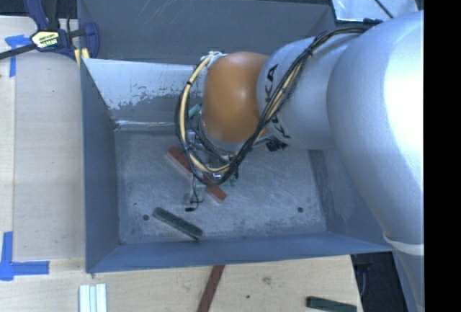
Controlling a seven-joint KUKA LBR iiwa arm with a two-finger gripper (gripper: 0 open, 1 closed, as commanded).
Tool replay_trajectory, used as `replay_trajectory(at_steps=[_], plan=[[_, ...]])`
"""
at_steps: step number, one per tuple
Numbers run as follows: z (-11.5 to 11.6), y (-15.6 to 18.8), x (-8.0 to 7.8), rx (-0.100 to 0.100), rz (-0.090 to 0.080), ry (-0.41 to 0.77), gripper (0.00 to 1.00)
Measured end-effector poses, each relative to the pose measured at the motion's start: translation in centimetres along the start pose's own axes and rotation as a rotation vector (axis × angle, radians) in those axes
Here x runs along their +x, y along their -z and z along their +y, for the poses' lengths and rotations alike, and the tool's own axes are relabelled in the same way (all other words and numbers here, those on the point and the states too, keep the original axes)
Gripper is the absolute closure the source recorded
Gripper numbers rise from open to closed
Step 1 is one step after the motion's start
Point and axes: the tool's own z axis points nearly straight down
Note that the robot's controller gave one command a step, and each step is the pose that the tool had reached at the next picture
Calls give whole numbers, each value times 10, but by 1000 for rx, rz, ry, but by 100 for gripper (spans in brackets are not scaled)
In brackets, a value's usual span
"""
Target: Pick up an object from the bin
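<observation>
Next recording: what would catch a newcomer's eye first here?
The big silver arm with its orange wrist cover reaches in from the right, over the grey metal bin's middle. Beneath its gripper lies a reddish-brown flat strip; a dark green flat bar lies apart near the front wall.

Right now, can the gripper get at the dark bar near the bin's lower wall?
Probably yes. The dark bar lies alone on the bin floor with nothing on it, and the gripper hangs close by, over a reddish-brown strip.
</observation>
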Motion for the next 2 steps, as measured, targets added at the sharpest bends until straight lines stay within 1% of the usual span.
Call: replay_trajectory(at_steps=[1,2], plan=[[-36,-5,-10,-2,-2,299,0],[-4,-7,-34,-1,-2,-156,100]])
